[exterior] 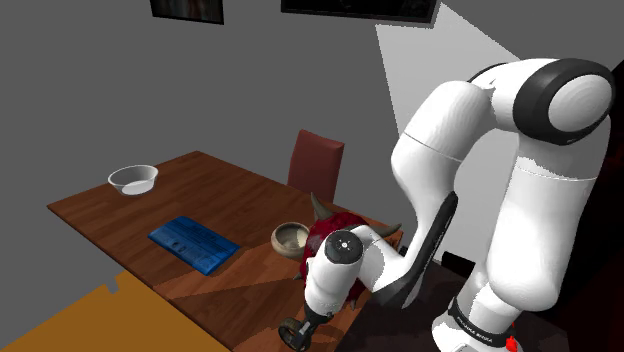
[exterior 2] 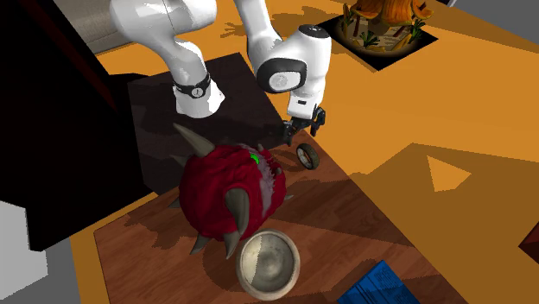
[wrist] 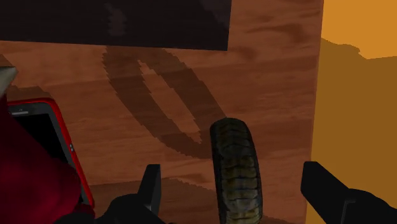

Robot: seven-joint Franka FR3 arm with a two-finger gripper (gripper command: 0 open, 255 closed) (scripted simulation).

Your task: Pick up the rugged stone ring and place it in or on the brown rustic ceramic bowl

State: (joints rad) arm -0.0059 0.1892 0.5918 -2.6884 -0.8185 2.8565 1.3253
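- While I watch the feeds, the gripper [exterior 2: 301, 142] hangs low over the wooden table [exterior: 232, 198], near the edge that meets the orange floor [exterior 2: 406, 104].
- Its two black fingers [wrist: 151, 186] stand wide apart and have hold of nothing.
- The stone ring [wrist: 236, 170] is dark and rough with ochre mottling. It stands on edge between the fingers, with a clear gap to each one.
- Whether the ring rests on the wood or sits just off it, I cannot tell.
- From the second exterior view, the ring shows right under the fingertips, at about 2 o'clock from a red spiked figure [exterior 2: 226, 192].
- The brown bowl [exterior 2: 269, 263] sits upright at roughly 5 o'clock from that figure, just beside it, its pale inside showing. It is well apart from the ring.
- From the shoulder view, the ring lies at 6 o'clock from the bowl.
- A blue book [exterior: 194, 244] lies flat at 9 o'clock from the bowl, and a white bowl [exterior: 133, 180] stands at 10 o'clock from the book.
- A dark red chair [exterior: 316, 160] is drawn up at the table's far side, at 12 o'clock from the brown bowl.
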